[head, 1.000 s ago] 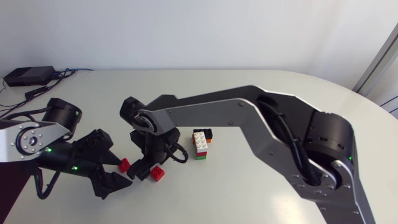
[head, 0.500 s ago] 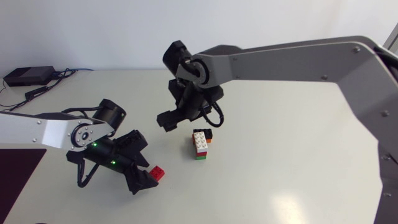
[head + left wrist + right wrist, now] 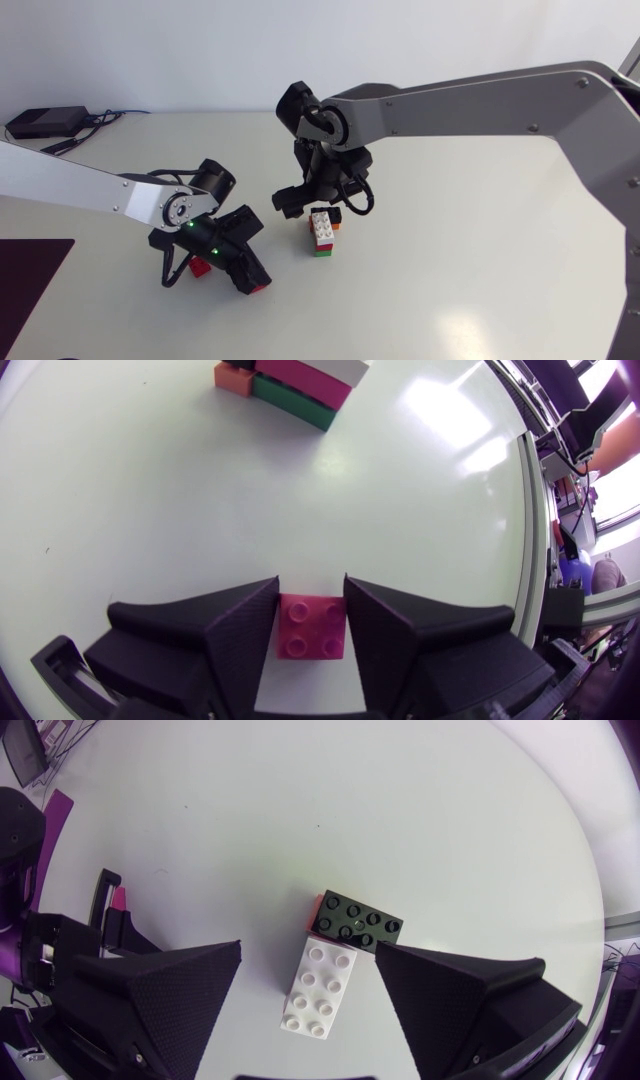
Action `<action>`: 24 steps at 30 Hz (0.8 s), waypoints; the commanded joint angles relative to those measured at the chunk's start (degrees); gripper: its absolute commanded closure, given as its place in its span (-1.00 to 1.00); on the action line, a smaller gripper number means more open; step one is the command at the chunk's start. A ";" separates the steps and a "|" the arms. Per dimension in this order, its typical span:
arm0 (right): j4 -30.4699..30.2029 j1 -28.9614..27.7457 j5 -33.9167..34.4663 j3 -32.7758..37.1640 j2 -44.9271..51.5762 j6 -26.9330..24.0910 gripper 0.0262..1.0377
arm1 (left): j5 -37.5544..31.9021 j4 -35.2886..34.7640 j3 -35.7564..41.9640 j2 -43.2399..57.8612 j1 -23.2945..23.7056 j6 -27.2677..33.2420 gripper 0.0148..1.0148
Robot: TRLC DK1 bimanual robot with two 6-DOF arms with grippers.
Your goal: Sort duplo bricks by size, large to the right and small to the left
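Note:
A small red brick [image 3: 312,628] sits on the table between the fingers of my left gripper [image 3: 312,586], which is shut on it from both sides. From the head view this gripper [image 3: 254,282] is left of centre near the front, the brick [image 3: 259,288] showing at its tip. A second small red brick [image 3: 200,266] lies under the left wrist, partly hidden. My right gripper [image 3: 312,207] hangs open over the cluster: a large white brick [image 3: 320,985] on a red one on a green one [image 3: 323,252], a black brick [image 3: 357,918] and an orange one [image 3: 338,226].
A black box [image 3: 45,122] with cables lies at the table's far left corner. A dark mat [image 3: 25,275] covers the front left edge. Bare white table [image 3: 470,260] stretches to the right of the cluster.
My left gripper slid right onto the small red brick and shut on it. My right arm pulled away from the red bricks, lifted, and now hangs over the central cluster.

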 commanded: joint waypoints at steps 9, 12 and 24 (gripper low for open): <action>-2.50 1.06 0.21 -3.30 2.29 2.72 -0.70 | -3.35 -2.19 -3.62 -0.15 5.50 1.31 0.79; -2.76 1.32 -0.14 -3.65 2.38 2.81 -0.58 | -3.88 -3.34 -4.76 -1.82 8.05 3.16 0.79; -2.32 1.24 -1.02 -5.41 4.13 2.98 0.16 | -5.46 -5.88 -6.34 -5.86 12.27 5.62 0.38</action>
